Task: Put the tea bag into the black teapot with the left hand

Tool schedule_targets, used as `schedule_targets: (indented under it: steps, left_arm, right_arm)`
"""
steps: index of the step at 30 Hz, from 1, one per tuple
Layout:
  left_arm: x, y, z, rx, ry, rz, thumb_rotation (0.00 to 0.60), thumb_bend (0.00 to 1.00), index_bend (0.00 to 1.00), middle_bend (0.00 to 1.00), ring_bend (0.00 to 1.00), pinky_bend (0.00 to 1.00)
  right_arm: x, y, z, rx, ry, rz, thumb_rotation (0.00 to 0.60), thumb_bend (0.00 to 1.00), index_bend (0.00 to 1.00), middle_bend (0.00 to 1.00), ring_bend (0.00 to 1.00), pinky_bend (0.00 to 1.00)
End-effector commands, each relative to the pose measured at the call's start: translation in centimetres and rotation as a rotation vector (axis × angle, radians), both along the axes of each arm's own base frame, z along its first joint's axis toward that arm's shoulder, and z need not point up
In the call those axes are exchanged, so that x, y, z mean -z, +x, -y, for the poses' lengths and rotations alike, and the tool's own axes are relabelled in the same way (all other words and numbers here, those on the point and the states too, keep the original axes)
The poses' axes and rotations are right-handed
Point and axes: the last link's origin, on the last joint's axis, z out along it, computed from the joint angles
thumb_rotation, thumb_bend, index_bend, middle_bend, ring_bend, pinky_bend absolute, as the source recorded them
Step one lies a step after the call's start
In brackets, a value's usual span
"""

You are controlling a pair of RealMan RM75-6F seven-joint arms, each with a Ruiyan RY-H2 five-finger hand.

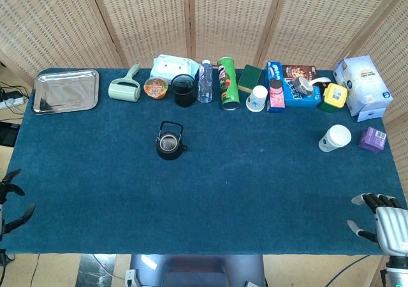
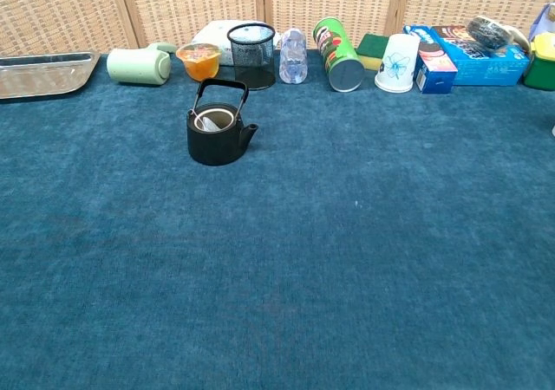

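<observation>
The black teapot [image 1: 170, 144] stands upright on the blue table, handle raised; in the chest view the black teapot [image 2: 217, 134] shows a pale tea bag [image 2: 208, 122] lying inside its open top. My left hand [image 1: 9, 201] is only just visible at the far left edge of the head view, off the table's front left corner, fingers spread and empty. My right hand [image 1: 382, 217] hovers at the table's front right corner, fingers apart, holding nothing. Neither hand appears in the chest view.
A metal tray [image 1: 65, 90] lies at the back left. Along the back edge stand a green roller [image 1: 125, 88], a mesh cup [image 1: 184, 90], a bottle [image 1: 204, 81], a green can [image 1: 227, 83], boxes [image 1: 293, 86]. A paper cup [image 1: 335, 138] and purple box [image 1: 373, 139] sit right.
</observation>
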Motion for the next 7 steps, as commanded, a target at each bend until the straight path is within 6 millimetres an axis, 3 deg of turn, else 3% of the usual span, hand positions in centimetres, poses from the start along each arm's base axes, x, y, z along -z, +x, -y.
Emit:
schedule_targets:
  steps: [1,7]
  left_arm:
    - [0.07,0.04,-0.03,-0.001,0.001,-0.001,0.6,0.29,0.16,0.47,0.37,0.44]
    - [0.25,0.07,-0.34,-0.008,-0.004,-0.001,0.6,0.29,0.16,0.47,0.37,0.44]
  right_arm:
    - [0.01,0.0,0.04,-0.001,0.0,0.0,0.6,0.21,0.42,0.44,0.39,0.31]
    - [0.13,-0.09,0.31,0.006,0.003,0.001,0.6,0.21,0.42,0.44,0.39,0.31]
